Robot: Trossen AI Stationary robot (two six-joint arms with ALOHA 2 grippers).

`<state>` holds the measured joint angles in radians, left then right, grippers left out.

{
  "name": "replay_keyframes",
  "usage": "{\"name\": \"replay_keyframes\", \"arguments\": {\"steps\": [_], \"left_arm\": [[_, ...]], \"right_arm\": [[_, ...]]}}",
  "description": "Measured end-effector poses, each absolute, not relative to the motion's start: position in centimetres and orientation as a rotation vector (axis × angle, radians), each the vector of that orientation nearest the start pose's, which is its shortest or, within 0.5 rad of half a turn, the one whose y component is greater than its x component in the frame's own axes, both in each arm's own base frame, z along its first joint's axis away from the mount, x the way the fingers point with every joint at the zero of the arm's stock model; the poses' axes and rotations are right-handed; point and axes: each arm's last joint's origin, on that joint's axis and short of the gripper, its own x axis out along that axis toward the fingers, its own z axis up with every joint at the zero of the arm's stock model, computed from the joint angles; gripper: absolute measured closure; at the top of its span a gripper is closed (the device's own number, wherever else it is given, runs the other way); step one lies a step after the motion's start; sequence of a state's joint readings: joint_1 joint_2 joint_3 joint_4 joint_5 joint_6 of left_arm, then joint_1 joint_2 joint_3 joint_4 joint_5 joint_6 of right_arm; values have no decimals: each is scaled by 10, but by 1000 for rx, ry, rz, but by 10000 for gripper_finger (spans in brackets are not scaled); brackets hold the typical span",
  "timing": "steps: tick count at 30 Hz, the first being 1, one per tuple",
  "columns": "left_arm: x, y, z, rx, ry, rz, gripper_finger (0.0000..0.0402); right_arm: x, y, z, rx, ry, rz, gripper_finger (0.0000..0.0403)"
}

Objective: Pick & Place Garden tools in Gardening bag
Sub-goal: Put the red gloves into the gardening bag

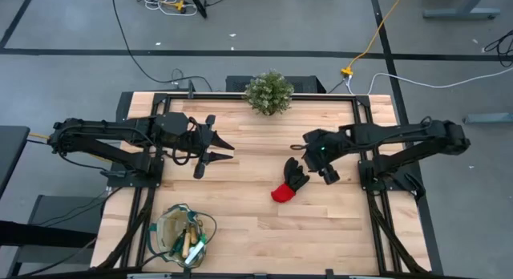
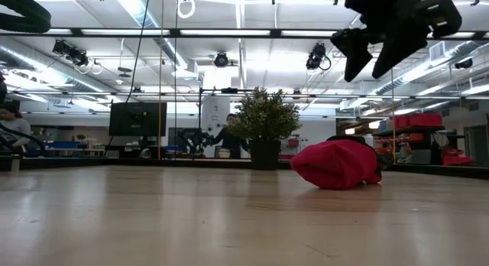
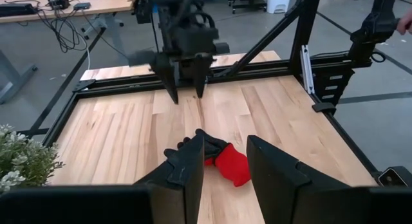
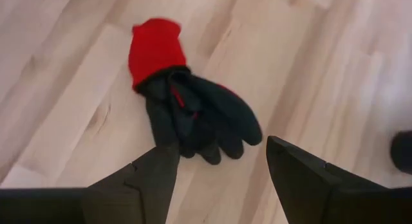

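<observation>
While the wooden table [image 1: 337, 223] spreads bare beneath me, the potted plant [image 1: 268, 92] stands at its far edge. The gardening bag [image 1: 185, 233] sits at the near left corner, well apart from me, with wooden handles showing inside it. My left gripper [image 1: 213, 148] waits above the left half of the table, fingers somewhat apart and empty. My right gripper [image 4: 219, 166] moves well above and to the right of the black-and-red glove [image 4: 187, 108], fingers partly open, holding nothing. The glove lies flat on the table near its middle, its red cuff toward me and its black fingers away.
</observation>
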<state>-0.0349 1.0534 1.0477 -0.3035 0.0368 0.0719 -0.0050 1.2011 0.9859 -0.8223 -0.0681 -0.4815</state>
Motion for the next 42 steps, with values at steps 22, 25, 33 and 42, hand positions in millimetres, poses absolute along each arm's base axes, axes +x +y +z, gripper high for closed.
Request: {"name": "replay_keyframes", "arguments": {"steps": [22,25,33,42], "left_arm": [[227,-9,362,69,307,-82,278],[227,-9,362,69,308,-82,278],[227,-9,362,70,308,-82,278],[227,-9,362,71,308,-82,278]], "right_arm": [[269,32,208,-494,1225,406,83],[274,33,204,-497,1216,400,68],[277,35,197,-472,1218,448,56],[286,38,181,-488,1243,455,55]]}}
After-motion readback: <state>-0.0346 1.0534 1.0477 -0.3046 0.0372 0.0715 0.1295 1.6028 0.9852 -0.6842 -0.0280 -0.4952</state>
